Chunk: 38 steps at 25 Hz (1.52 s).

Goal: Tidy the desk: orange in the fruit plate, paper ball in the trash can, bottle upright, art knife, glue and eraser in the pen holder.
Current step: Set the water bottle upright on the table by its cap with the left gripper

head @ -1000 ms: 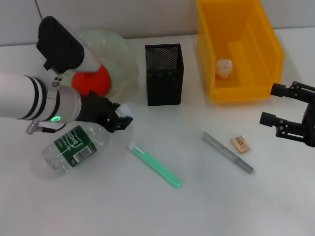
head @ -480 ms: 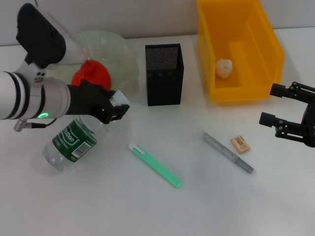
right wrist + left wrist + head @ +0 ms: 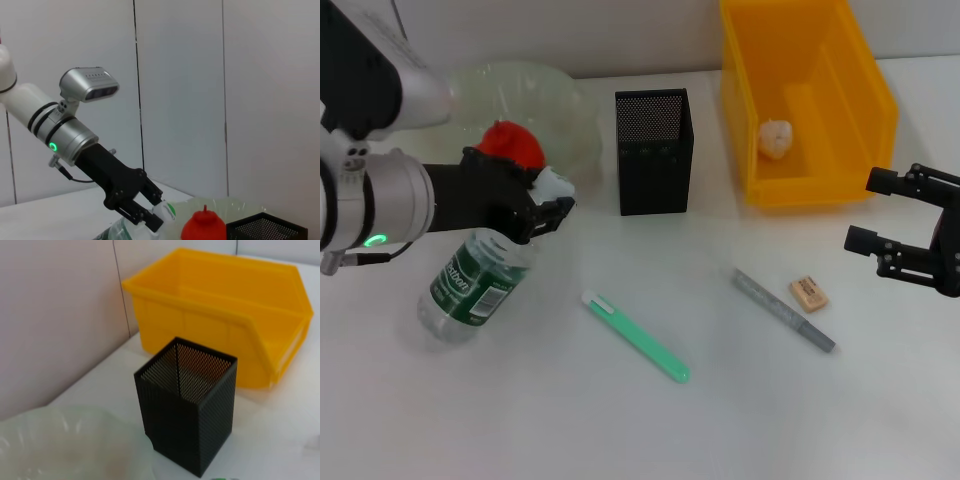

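My left gripper (image 3: pixel 552 200) is shut on the cap end of the bottle (image 3: pixel 475 282), which leans steeply with its base on the table. The right wrist view shows that same gripper (image 3: pixel 145 212) from afar. The orange (image 3: pixel 512 142) lies in the fruit plate (image 3: pixel 555 95) just behind it. The paper ball (image 3: pixel 775 138) rests inside the trash can (image 3: pixel 865 110). The pen holder (image 3: pixel 654 150) stands between plate and can. A green art knife (image 3: pixel 635 336), a grey glue stick (image 3: pixel 783 310) and the eraser (image 3: pixel 808 292) lie on the table. My right gripper (image 3: pixel 872 212) hovers open at the right edge.
The left wrist view shows the pen holder (image 3: pixel 187 410) close by, with the trash can (image 3: pixel 225 315) behind it and the fruit plate's rim (image 3: pixel 60 445) beside it. A wall runs behind the desk.
My left gripper has lifted the bottle's cap end up and back toward the plate, so the bottle leans more upright. The right arm has not moved.
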Available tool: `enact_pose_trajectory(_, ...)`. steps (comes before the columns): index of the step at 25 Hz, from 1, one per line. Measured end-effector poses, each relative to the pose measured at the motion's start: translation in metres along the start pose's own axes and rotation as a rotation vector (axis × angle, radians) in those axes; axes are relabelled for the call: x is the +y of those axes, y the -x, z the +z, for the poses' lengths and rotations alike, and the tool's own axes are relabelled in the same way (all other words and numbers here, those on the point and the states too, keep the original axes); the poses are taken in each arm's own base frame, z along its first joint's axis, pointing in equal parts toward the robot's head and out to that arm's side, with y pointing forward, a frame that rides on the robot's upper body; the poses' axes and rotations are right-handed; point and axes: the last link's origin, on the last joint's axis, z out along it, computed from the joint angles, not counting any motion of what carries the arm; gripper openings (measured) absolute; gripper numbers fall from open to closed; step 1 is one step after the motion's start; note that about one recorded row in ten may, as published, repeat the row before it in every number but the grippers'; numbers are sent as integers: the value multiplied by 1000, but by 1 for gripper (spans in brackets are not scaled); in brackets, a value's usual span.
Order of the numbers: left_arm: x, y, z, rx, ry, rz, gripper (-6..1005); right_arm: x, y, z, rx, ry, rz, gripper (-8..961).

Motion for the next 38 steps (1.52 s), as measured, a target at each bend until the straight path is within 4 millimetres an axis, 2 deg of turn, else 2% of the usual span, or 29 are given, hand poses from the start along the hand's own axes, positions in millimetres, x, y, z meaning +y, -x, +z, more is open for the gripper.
enact_pose_trajectory(12, 1, -1, -20, 56, -43, 0, 442, 1, -1, 1, -2, 1, 7, 739)
enact_pose_trajectory(38, -1, -3, -33, 128, -88, -35, 440, -1, 1, 5, -7, 13, 2, 739)
